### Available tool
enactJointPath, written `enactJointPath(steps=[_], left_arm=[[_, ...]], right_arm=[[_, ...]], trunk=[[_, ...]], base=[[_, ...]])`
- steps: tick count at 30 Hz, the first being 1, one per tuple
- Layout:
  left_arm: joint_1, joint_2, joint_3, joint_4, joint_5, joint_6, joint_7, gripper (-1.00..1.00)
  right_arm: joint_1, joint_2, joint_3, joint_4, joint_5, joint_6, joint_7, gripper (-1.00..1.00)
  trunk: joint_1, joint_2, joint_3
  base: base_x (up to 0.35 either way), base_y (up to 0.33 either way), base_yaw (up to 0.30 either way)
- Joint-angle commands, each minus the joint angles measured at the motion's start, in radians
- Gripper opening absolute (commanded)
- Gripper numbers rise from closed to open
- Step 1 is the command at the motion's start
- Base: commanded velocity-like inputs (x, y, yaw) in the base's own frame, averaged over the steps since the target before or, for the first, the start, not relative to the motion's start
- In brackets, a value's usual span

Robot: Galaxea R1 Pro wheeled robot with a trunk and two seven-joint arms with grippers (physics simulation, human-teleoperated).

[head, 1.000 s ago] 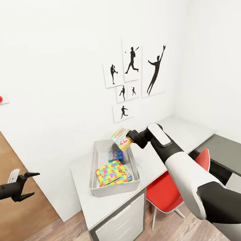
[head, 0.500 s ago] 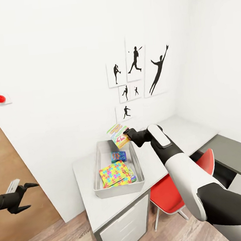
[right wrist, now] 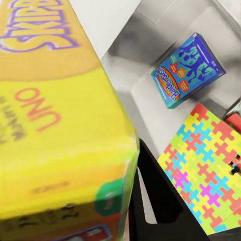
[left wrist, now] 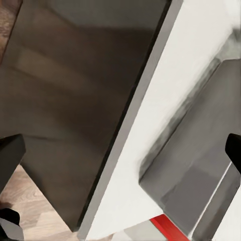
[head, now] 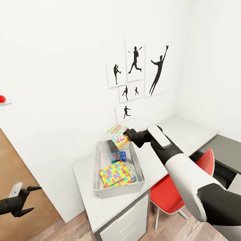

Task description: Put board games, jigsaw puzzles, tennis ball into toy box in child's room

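Hovering over the toy box's (head: 96,167) far end, at its twelve o'clock, the Skip-Bo board game (head: 117,135) sits pinched in the right claw (head: 128,135). Inside already: a blue board game (head: 118,156) and jigsaw puzzles (head: 116,173); a third game's edge may peek beside them. On the white worktop (head: 85,197), no ball is visible. The left claw (head: 30,198) hangs spread at eight o'clock, empty.
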Motion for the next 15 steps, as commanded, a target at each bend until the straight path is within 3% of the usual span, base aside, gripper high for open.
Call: enactJointPath(steps=[1,4,5,8,11,15], left_arm=[[0.000,0.001,-0.006,0.001,-0.036,-0.014,-0.024,1.00],[0.002,0.000,-0.006,0.001,-0.125,-0.041,-0.090,1.00],[0.002,0.000,-0.006,0.002,-0.139,-0.043,-0.111,1.00],[0.004,0.002,-0.006,0.007,-0.214,-0.061,-0.228,1.00],[0.005,0.002,-0.006,0.033,-0.273,-0.116,-0.302,1.00],[0.006,0.002,-0.006,0.060,-0.320,-0.141,-0.379,1.00]], right_arm=[[-0.001,0.000,0.001,-0.001,-0.007,0.000,-0.008,-1.00],[-0.001,0.000,0.000,-0.001,-0.007,0.001,-0.008,-1.00],[-0.001,0.000,0.000,-0.001,-0.007,0.001,-0.008,-1.00],[-0.001,0.000,0.001,-0.001,-0.007,0.001,-0.007,-1.00],[0.000,0.000,0.000,-0.001,-0.007,0.002,0.004,-1.00],[0.000,0.000,0.001,-0.001,-0.007,0.004,0.018,-1.00]], trunk=[[0.001,-0.002,-0.002],[0.001,-0.002,-0.002],[0.001,-0.002,-0.002],[0.001,-0.002,-0.002],[0.001,-0.002,0.000],[0.001,-0.002,0.005]], base=[[0.000,0.000,0.000],[0.000,0.000,0.000],[0.000,0.000,0.000],[-0.058,0.000,0.000],[-0.089,0.000,0.000],[-0.029,0.000,0.000]])
